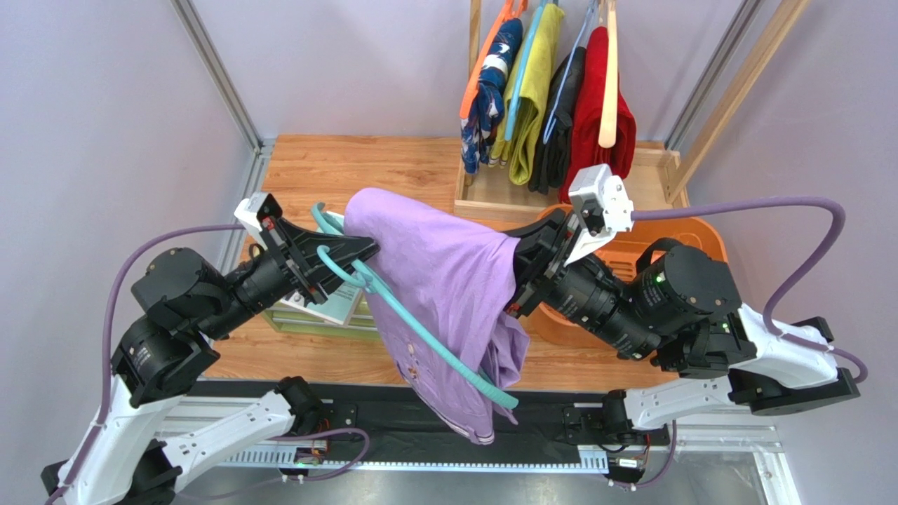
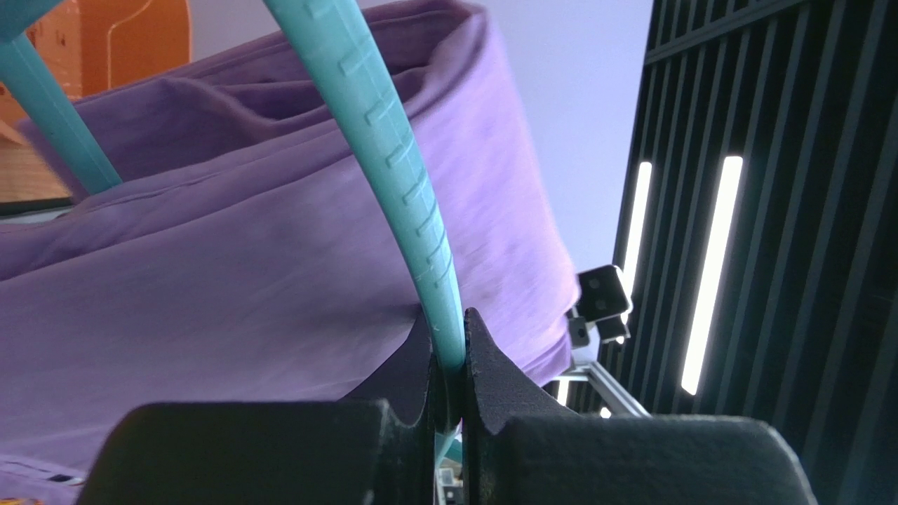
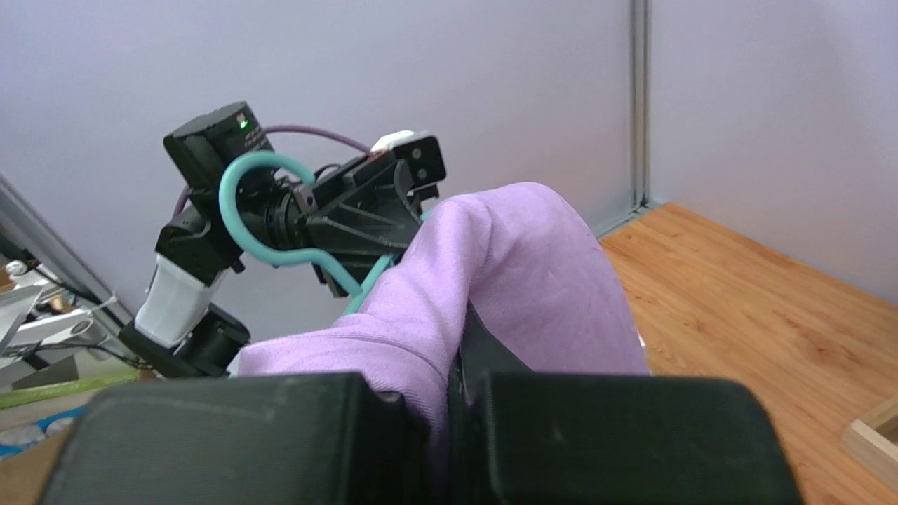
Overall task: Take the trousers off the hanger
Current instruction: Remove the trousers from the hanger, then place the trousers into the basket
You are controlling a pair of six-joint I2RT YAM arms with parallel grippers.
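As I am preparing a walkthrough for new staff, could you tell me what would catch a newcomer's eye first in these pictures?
The lilac trousers stand out, draped over a teal hanger and held in mid-air at the centre. The left end effector is shut on the hanger and the right end effector pinches the cloth. At the back, four other garments hang on a wooden rack.

We cannot see the fingertips of the right gripper (image 1: 519,276) in the top view: the lilac trousers (image 1: 443,274) cover them, and part of the teal hanger (image 1: 422,326) too. The orange basket (image 1: 701,237) lies mostly behind the right arm (image 1: 675,289). The upper edge cuts off the tops of the hangers on the rack
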